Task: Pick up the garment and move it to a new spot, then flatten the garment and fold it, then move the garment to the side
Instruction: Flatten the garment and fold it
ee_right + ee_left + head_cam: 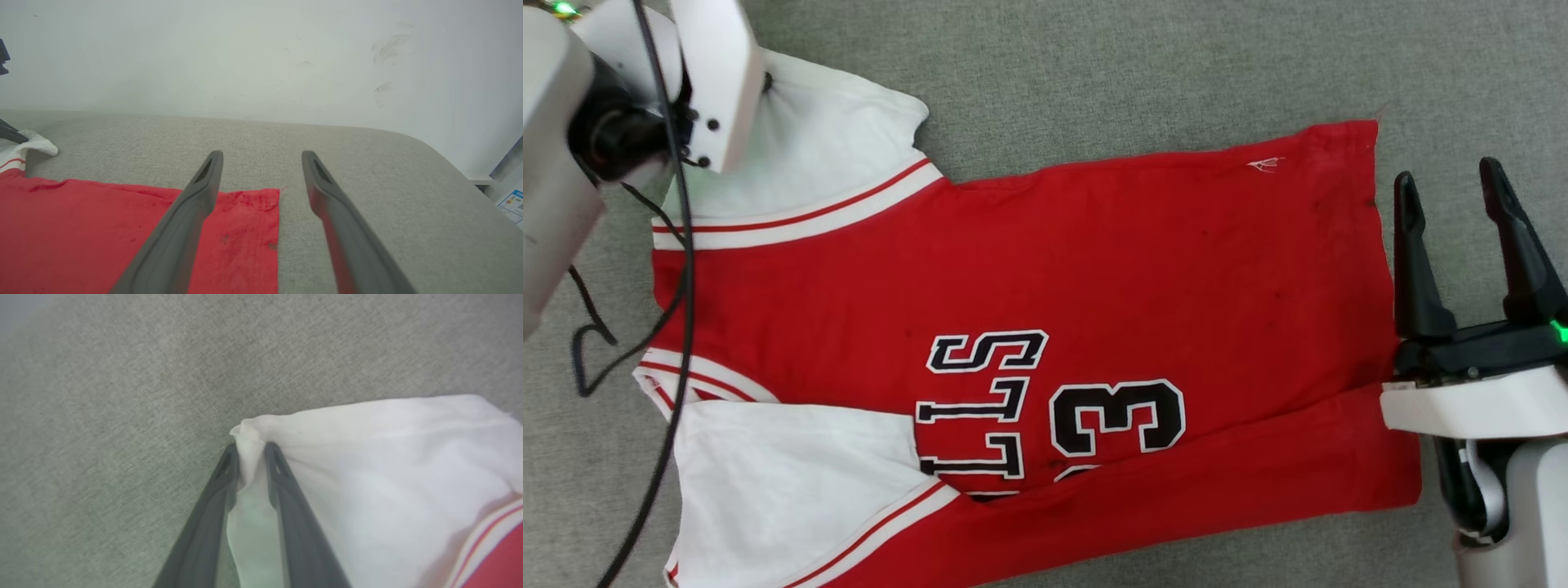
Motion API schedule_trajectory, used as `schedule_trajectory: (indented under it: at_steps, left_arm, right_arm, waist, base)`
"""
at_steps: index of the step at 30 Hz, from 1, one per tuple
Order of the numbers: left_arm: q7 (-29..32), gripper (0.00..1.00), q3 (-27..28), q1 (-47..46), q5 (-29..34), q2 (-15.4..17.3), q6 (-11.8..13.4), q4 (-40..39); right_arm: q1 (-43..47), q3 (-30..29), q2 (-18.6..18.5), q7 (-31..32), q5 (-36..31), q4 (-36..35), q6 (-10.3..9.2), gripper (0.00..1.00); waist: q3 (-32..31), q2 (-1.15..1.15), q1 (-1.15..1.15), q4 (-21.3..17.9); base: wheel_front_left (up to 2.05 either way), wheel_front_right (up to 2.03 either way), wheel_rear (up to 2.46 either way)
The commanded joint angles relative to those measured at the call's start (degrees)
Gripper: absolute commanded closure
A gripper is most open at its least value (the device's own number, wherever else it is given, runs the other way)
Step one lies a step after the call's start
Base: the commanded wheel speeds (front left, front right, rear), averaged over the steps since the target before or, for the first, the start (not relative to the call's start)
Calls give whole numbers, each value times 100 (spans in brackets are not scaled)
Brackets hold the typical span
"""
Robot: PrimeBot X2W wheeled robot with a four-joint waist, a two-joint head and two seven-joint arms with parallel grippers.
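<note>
A red shirt (1094, 269) lies spread out on a grey surface (1094, 65). Its neck end points to the robot's left and its bottom edge points to the robot's right. The side with the black number 3 (1117, 416) and the black letters (980, 408) faces up. Along the near side, a fold of red cloth covers part of the letters. The shirt has two white sleeves, a far sleeve (825, 147) and a near sleeve (784, 482).

The left end effector (250, 451) is at the corner of the far sleeve. Its two dark fingers (286, 506) are close together, and a bit of the white cloth is pinched between them. A black cable (682, 269) hangs from the left arm across the shirt.

The right end effector (1447, 169) is just beside the shirt's bottom edge. Its fingers (196, 204) are wide apart and hold nothing. In the right wrist view, one finger is over the red corner and the other is over the grey surface. A white wall (245, 53) stands behind the surface.
</note>
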Motion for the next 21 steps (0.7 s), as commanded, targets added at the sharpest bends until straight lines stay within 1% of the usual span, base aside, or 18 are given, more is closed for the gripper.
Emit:
schedule_trajectory:
  at_steps: [1, 3, 6, 10, 13, 16, 19, 21]
  left_arm:
    - [-47, 100, -159, 344, 16, -21, -11, 39]
    - [-236, 100, -153, 277, 22, -47, -12, -11]
    - [-532, 100, -197, 236, 80, -90, -11, -140]
    - [-920, 100, -316, 268, 170, -113, -12, -359]
    - [-1157, 100, -368, 317, 210, -100, -8, -547]
    - [-1374, 100, -413, 360, 233, -114, -9, -738]
    - [-1549, 100, -448, 378, 276, -112, -9, -897]
    - [-1629, 100, -467, 369, 328, -119, -9, -975]
  right_arm:
    - [-111, -33, -93, 40, -45, 6, -6, 0]
    - [-165, -40, -239, 171, -52, 6, -5, 0]
    - [-282, 4, -576, 538, 67, -32, -6, 0]
    - [-543, 29, -1114, 1259, 352, -82, -6, 0]
    - [-769, 145, -1605, 2007, 684, 51, -6, 0]
    - [-1074, 392, -2184, 2914, 1096, 314, -6, 0]
    - [-1334, 739, -2622, 3890, 1569, 612, -6, 0]
    - [-1529, 968, -2836, 4456, 1826, 799, -7, 0]
  waist:
    - [-86, 0, 0, 55]
    - [-195, 0, 0, 111]
    - [-398, 0, 0, 210]
    - [-660, 0, 0, 380]
    - [-820, 0, 0, 528]
    - [-929, 0, 0, 676]
    - [-997, 0, 0, 802]
    - [-1010, 0, 0, 881]
  base:
    - [0, 0, 0]
    - [0, 0, 0]
    - [0, 0, 0]
    - [0, 0, 0]
    - [0, 0, 0]
    - [0, 0, 0]
    - [0, 0, 0]
    - [0, 0, 0]
